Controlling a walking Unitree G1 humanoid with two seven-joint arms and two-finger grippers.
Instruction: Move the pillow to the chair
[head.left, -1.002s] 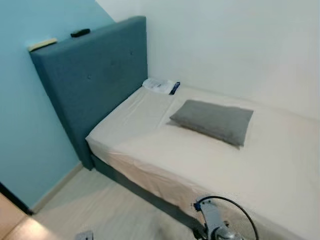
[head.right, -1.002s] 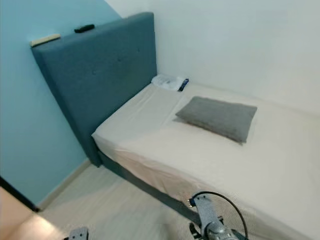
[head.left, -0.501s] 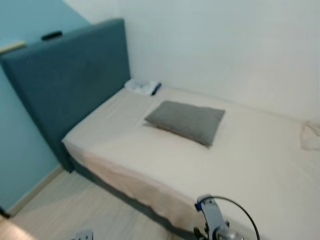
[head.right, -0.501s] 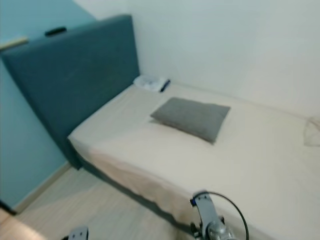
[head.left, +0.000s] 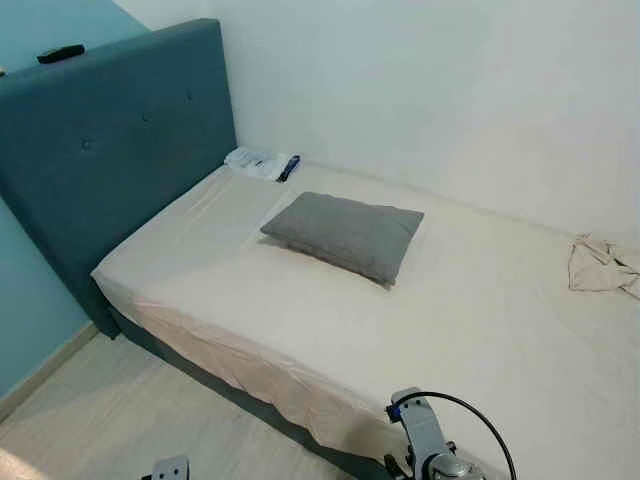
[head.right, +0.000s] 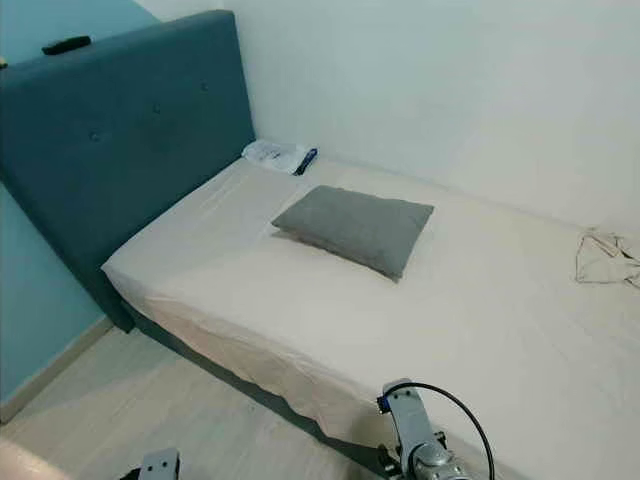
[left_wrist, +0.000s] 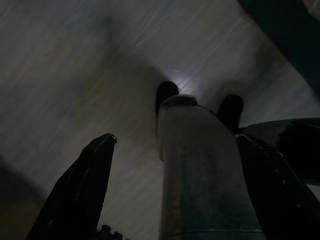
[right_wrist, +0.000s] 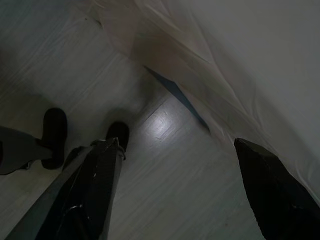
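Lying flat on bed (head.left: 480, 330): grey rectangular pillow (head.left: 343, 233)

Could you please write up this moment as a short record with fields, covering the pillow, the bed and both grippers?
pillow: grey pillow, flat on the bed, untouched
bed: cream sheet, blue headboard at the robot's left
other items on bed: white packet in the corner by the headboard; crumpled cloth at far right
on headboard: dark remote
left gripper: hangs low over the wood floor, fingers open, empty
right gripper: hangs low beside the bed's edge, fingers open, empty
chair: cannot tell where
task state: pillow not yet picked up
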